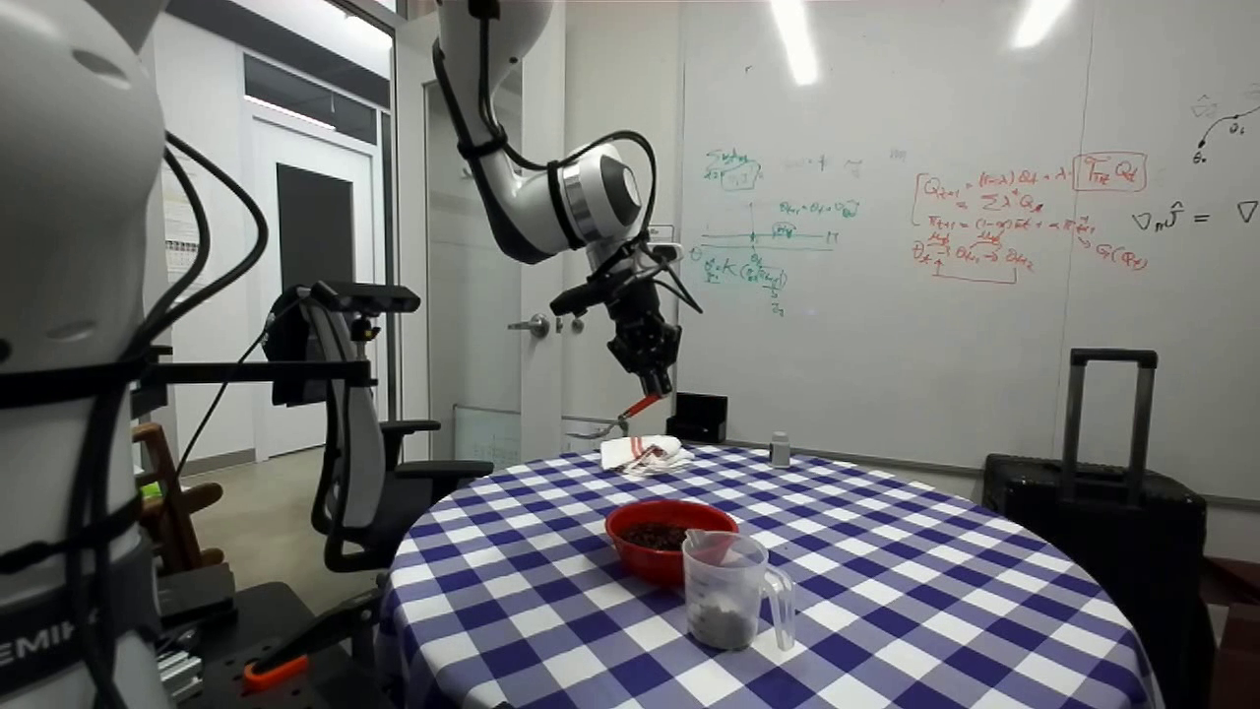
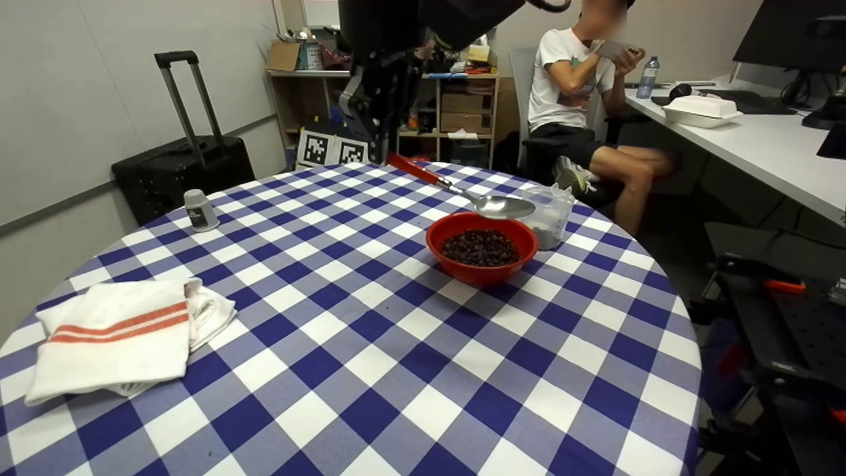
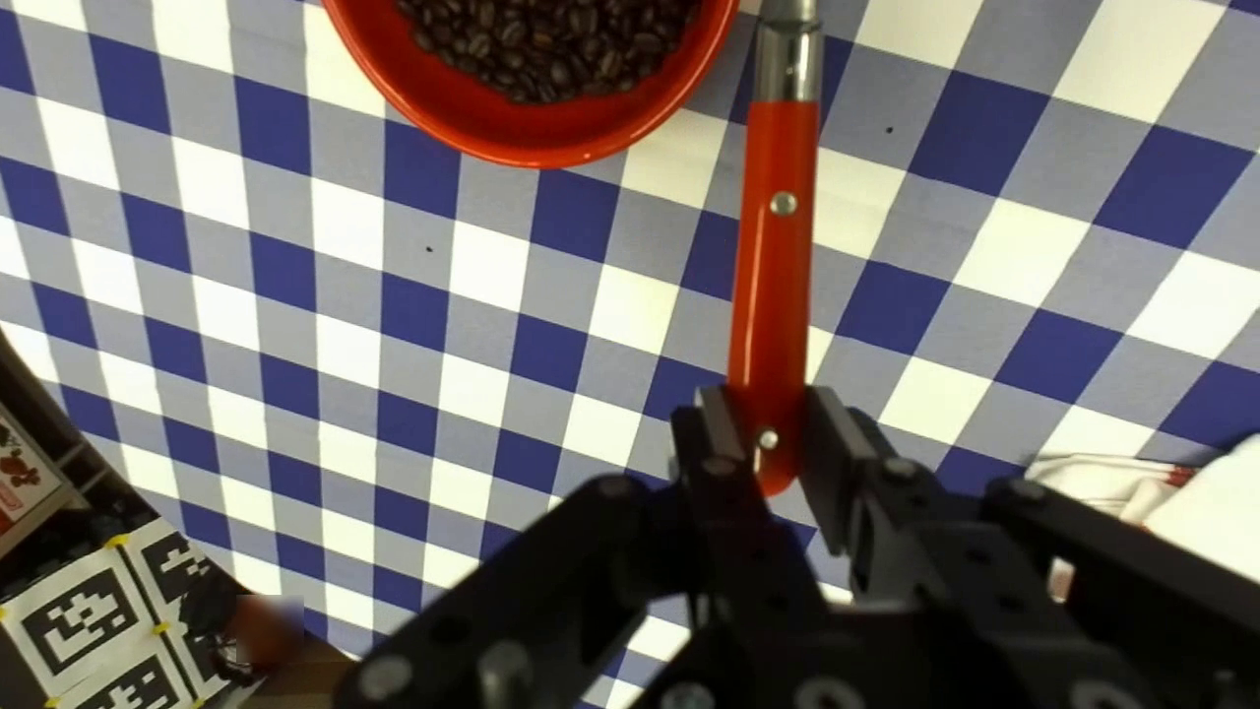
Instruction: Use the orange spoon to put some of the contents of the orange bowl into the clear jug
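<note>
Orange spoon [image 3: 776,266], clamped by its handle in my hand [image 3: 770,431], sloping down and out ahead, above the table [image 2: 330,370]. And the orange bowl [image 3: 536,148] sits lower, ahead and leftward in the wrist view, so the spoon's long axis runs past its rim, not over the beans [image 3: 561,49]. Lower it to the table, then let go, I reckon; the clear jug [image 1: 726,581] stands just beyond the bowl.
</note>
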Controlling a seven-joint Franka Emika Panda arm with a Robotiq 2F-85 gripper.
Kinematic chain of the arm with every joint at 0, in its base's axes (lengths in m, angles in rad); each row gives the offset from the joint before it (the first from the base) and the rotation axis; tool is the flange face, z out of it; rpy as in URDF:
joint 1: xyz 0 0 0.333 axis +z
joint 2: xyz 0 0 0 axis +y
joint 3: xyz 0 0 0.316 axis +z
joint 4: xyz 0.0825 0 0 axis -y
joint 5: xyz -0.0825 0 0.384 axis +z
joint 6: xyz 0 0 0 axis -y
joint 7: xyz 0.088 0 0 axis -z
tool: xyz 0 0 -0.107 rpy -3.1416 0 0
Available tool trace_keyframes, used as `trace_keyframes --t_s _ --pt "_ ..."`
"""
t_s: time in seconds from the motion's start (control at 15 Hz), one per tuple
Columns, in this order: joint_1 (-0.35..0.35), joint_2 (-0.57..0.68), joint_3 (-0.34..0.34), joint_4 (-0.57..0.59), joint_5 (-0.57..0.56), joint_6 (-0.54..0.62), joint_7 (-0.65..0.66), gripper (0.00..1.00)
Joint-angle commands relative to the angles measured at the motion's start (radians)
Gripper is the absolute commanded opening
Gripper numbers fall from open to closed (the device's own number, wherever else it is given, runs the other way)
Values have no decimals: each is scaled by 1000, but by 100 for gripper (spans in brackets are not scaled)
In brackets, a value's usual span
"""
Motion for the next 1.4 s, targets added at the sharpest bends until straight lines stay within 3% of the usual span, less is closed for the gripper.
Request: trace_keyframes --t_s 0.0,0.73,1.33 --pt "27 112 -22 85 68 22 8 5" --pt "93 361 -64 239 234 40 3 5" --pt "152 464 -132 268 237 49 13 5"
